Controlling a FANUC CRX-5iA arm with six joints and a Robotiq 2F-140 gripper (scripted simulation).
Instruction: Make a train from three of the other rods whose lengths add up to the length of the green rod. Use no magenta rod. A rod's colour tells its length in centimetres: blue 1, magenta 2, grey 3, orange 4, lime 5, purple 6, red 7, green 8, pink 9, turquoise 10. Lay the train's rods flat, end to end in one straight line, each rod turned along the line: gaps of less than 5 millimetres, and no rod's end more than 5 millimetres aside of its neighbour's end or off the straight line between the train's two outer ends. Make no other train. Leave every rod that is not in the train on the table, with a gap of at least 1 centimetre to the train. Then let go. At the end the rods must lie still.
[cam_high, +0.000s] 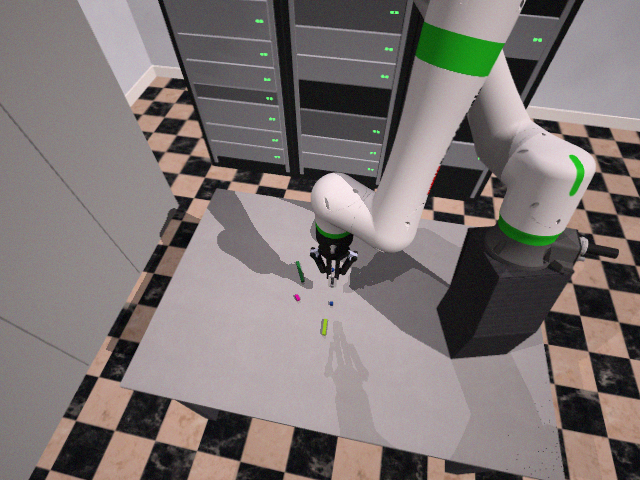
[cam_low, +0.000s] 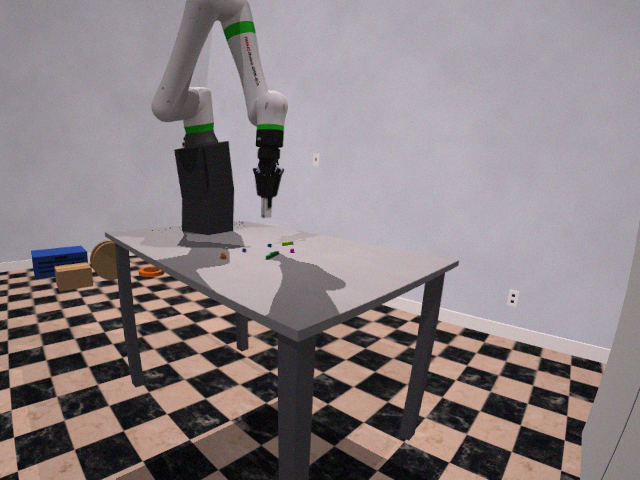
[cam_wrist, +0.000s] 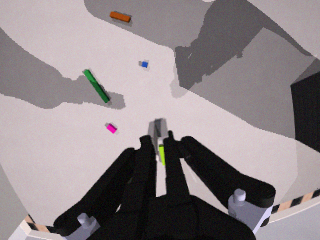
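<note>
My gripper (cam_high: 332, 275) (cam_low: 266, 198) (cam_wrist: 159, 128) is shut on a short grey rod (cam_low: 266, 209) (cam_wrist: 158, 126), which hangs down from the fingertips, well above the table (cam_high: 232, 361) (cam_low: 361, 268). On the table lie a green rod (cam_high: 299, 271) (cam_low: 271, 254) (cam_wrist: 96, 86), a magenta rod (cam_high: 296, 297) (cam_low: 292, 250) (cam_wrist: 111, 128), a lime rod (cam_high: 324, 326) (cam_low: 287, 242) (cam_wrist: 161, 155) and a blue rod (cam_high: 330, 303) (cam_low: 269, 245) near the lime one. A second blue rod (cam_low: 244, 250) (cam_wrist: 144, 64) lies near an orange rod (cam_low: 223, 255) (cam_wrist: 120, 16). All lie apart from each other.
The arm's black base block (cam_high: 501, 294) (cam_low: 205, 188) stands at the middle of the table's right-hand edge. Server cabinets (cam_high: 289, 82) stand behind the table. A blue crate (cam_low: 57, 258), a cardboard box (cam_low: 73, 275) and an orange ring (cam_low: 150, 271) lie on the floor.
</note>
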